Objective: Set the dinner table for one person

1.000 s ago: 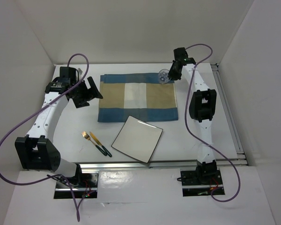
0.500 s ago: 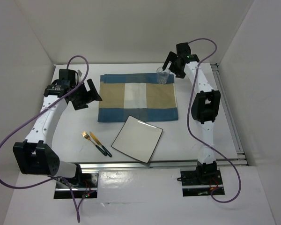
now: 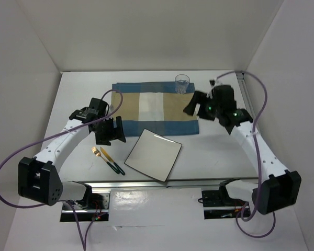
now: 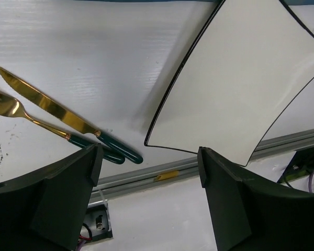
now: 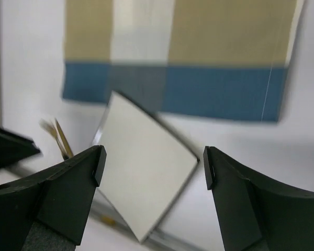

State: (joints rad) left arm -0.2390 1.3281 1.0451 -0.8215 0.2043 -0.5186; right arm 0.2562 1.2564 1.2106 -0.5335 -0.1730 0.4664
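The dinner table [image 3: 83, 86] is a white tabletop with a blue-and-tan striped placemat [image 3: 154, 109] at its middle back. A clear glass [image 3: 182, 83] stands upright on the placemat's far right corner. A square white plate [image 3: 153, 155] with a dark rim lies on the table in front of the placemat. Left of it lie a gold fork [image 3: 97, 152] and a gold knife [image 3: 107, 157] with dark green handles. My left gripper [image 3: 115, 137] hangs open just behind the cutlery, empty. My right gripper [image 3: 192, 107] is open and empty over the placemat's right edge, below the glass. The left wrist view shows the plate [image 4: 240, 89] and knife [image 4: 52, 110].
A metal rail [image 3: 146, 183] runs along the table's near edge and another [image 3: 256, 130] along the right side. White enclosure walls stand on three sides. Purple cables loop off both arms.
My right gripper opened and let go of the glass, which now stands on the placemat, then drew back toward me. My left arm swung in toward the cutlery and plate.
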